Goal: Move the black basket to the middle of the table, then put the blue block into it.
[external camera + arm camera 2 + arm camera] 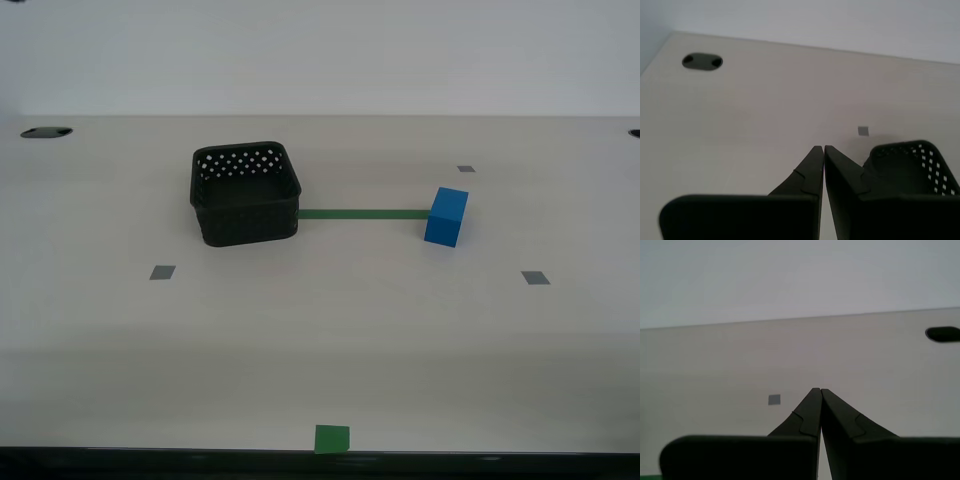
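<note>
The tabletop (320, 340) is wide and off-white. Near its far left corner there is a dark oval hole (46, 132). A small grey tape square (162, 272) lies left of the middle, closer to the front edge.

The black basket (245, 193) stands upright on the tabletop, a bit left of the middle and toward the far edge. It has little round holes in its walls and nothing can be seen inside it. A thin green tape strip (362, 213) runs from the basket's side across to the blue block (446, 216). The block stands on the tabletop right of the middle, well apart from the basket, at the end of the strip. Two more grey squares (535, 278) lie near it on the right. A green square (332, 439) sits at the middle of the front edge.

My first end effector (817, 390) is closed, tips together, holding nothing, above bare tabletop. My second end effector (820, 148) is closed and empty too, with the basket well away from it, ahead and below to the right.
</note>
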{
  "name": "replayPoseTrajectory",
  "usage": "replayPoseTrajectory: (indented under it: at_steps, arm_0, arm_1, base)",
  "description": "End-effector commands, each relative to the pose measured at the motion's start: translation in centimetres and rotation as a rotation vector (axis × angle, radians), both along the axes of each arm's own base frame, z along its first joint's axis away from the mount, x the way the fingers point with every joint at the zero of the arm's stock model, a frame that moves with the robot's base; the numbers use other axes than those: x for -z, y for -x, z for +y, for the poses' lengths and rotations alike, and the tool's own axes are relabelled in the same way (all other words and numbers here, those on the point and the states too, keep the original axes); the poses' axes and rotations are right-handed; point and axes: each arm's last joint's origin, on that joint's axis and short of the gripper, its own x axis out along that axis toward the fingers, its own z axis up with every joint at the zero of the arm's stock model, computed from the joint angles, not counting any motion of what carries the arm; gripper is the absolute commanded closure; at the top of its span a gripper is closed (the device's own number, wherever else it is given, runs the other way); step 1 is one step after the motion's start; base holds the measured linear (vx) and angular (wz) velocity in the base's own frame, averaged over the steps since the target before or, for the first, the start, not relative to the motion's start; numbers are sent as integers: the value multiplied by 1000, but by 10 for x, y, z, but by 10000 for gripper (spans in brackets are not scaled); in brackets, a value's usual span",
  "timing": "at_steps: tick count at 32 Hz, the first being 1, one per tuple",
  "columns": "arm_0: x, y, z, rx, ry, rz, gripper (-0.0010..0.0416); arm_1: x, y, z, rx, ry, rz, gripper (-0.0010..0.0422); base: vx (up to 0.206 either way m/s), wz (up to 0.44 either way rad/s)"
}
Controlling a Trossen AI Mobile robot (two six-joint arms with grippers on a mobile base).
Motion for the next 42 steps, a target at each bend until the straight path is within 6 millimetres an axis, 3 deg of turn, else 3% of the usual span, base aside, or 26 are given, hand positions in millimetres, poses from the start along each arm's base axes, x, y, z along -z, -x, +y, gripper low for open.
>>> replayPoseTrajectory:
  at_steps: [1, 5, 13, 22, 27, 31, 35, 39, 42]
  arm_0:
    - [-8, 2, 0, 2, -5, 45, 406]
    - [-15, 3, 1, 0, -6, 48, 406]
    - [-7, 4, 1, -3, -5, 74, 406]
    - [27, 10, 1, -3, -5, 175, 405]
    - [30, 10, 2, -5, -6, 184, 406]
    - [30, 10, 2, -8, -6, 186, 406]
    - [30, 10, 3, -12, -7, 185, 406]
    - [30, 10, 3, -12, -7, 183, 406]
    - [30, 10, 3, -12, -7, 179, 405]
  arm_1:
    - [15, -5, -2, 27, 53, 109, 412]
    - [45, -24, -12, 136, 164, 271, 412]
    - [87, -57, -30, 178, 165, 454, 412]
    - [82, -99, -79, 329, 119, 452, 412]
    - [91, -115, -94, 358, 104, 477, 407]
    - [112, -119, -94, 321, 73, 554, 368]
    - [132, -118, -94, 291, 55, 653, 300]
    - [138, -119, -94, 267, 19, 663, 224]
    - [138, -120, -94, 252, -2, 645, 190]
  base:
    - [0, 0]
    - [0, 0]
    - [0, 0]
    - [0, 0]
    - [0, 0]
    - [0, 0]
    - [0, 0]
    - [0, 0]
    - [0, 0]
